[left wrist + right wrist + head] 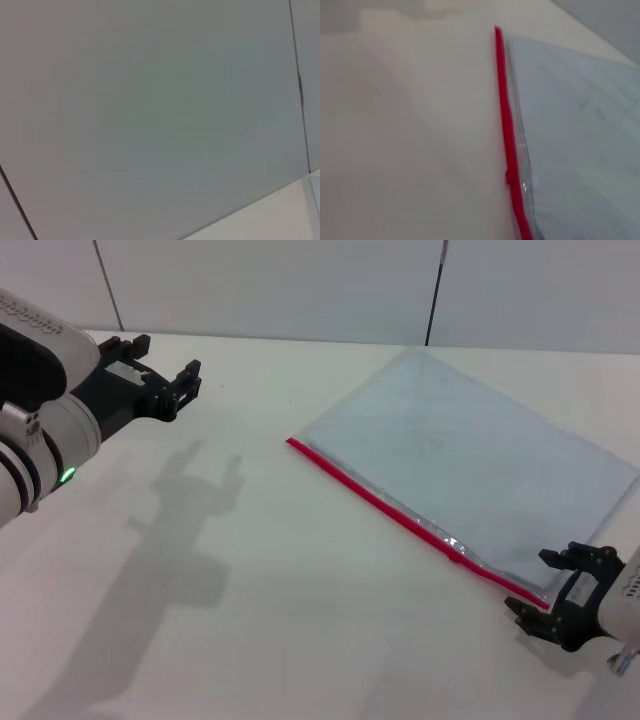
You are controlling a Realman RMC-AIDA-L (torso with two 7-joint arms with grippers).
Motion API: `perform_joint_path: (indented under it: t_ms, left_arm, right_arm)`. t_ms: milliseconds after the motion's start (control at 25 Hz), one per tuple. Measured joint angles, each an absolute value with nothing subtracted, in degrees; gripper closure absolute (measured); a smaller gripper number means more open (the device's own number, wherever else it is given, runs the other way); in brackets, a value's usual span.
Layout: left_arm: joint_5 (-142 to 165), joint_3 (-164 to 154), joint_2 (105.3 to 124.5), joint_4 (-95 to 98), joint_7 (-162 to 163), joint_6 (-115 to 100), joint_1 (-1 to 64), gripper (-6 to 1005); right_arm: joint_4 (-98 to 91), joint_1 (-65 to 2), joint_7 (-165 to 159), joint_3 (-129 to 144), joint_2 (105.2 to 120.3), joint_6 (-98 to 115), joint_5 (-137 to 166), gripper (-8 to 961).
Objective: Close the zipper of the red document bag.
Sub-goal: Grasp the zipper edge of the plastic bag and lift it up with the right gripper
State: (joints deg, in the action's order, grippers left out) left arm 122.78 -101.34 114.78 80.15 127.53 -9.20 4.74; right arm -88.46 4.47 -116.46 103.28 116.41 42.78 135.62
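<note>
The red document bag lies flat on the white table, a pale blue-grey pouch set at an angle. Its zipper is a red strip along the long edge facing me, with a small red slider well toward the right end. My right gripper is open at the strip's right end, a finger on either side of it. The right wrist view looks along the zipper with the bag beside it. My left gripper hangs open above the table at the far left, away from the bag.
The white table stretches bare in front of and to the left of the bag. A grey panelled wall stands behind the table and fills the left wrist view.
</note>
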Motion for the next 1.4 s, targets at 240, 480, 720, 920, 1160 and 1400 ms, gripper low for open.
perform_joint_path:
  t_ms: [240,480,720,920,1160,1400]
  left_arm:
    - [122.8,-101.3,114.79,80.2,127.5,-9.1,4.7,381]
    - [122.8,-101.2,114.79,80.2,127.5,-9.1,4.8,383]
    - [122.8,-101.2,114.79,80.2,127.5,-9.1,4.8,385]
    - [122.8,-101.3,114.79,80.2,127.5,-9.1,4.8,387]
    - [122.8,-101.4,114.79,80.2,127.5,-9.1,4.8,394]
    - [122.8,-101.4,114.79,80.3,127.5,-9.2,4.8,399]
  right_arm:
    - [-87.4,2.8,-121.5,105.2,116.42,42.7,141.5,262]
    - [-87.3,2.5,-123.0,105.6,116.45,41.2,143.9,263]
    - [-87.3,2.5,-124.0,105.6,116.45,38.7,144.2,264]
    - [-87.3,2.5,-124.6,105.1,116.45,37.6,144.5,265]
    - [-86.9,2.4,-125.0,105.1,116.45,37.0,144.8,265]
    - [-84.9,1.5,-125.1,105.0,116.39,37.0,145.5,266]
